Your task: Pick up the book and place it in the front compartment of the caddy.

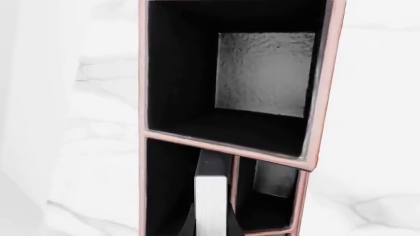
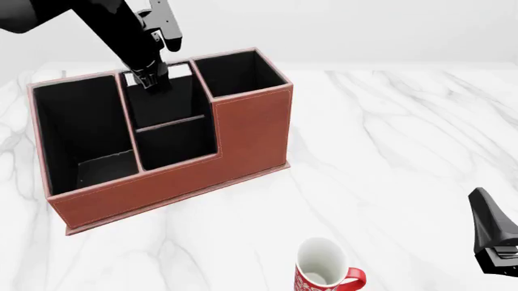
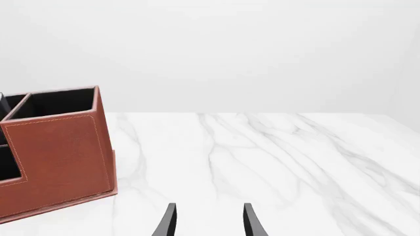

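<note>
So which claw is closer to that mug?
The right claw: it sits just to the right of the mug, near the table's front. The left claw is far back, over the caddy.

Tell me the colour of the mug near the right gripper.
Red and white mug, white inside; front view shows it best.

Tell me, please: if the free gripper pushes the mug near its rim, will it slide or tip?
The mug stands upright on smooth marble, so a low push probably slides it. It looks taller than wide, so a push near the rim may tip it. Its handle would likely stop it rolling far.
</note>
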Action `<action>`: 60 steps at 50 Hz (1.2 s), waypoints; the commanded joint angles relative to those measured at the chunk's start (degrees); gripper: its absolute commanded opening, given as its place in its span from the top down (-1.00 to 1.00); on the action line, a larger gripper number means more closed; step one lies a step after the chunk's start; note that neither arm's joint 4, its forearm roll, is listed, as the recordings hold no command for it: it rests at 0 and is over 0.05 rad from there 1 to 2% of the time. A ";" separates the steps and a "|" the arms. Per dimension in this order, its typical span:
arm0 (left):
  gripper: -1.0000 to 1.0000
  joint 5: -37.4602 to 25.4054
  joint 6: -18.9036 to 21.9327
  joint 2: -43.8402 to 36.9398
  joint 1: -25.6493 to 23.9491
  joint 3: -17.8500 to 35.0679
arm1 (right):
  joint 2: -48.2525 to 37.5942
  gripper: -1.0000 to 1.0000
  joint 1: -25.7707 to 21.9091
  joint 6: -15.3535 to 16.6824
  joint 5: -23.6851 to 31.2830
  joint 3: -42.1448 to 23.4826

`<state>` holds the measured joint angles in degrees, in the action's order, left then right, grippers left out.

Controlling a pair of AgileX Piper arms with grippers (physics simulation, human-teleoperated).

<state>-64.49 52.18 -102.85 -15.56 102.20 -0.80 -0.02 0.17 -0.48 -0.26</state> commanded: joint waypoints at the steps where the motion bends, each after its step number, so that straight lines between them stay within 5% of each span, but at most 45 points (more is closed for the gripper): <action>1: 1.00 2.83 1.00 -0.06 0.78 -2.70 | 0.11 -1.00 -0.02 -0.03 0.07 0.05; 26: 1.00 4.48 -0.64 -2.49 0.01 -3.28 | 0.11 -1.00 -0.01 -0.03 0.07 0.05; 60: 1.00 9.60 -1.17 -1.21 2.16 -12.00 | 0.12 -1.00 0.00 -0.03 0.07 0.05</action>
<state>-55.23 49.82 -103.71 -14.61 93.70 -0.81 -0.02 0.17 -0.48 -0.26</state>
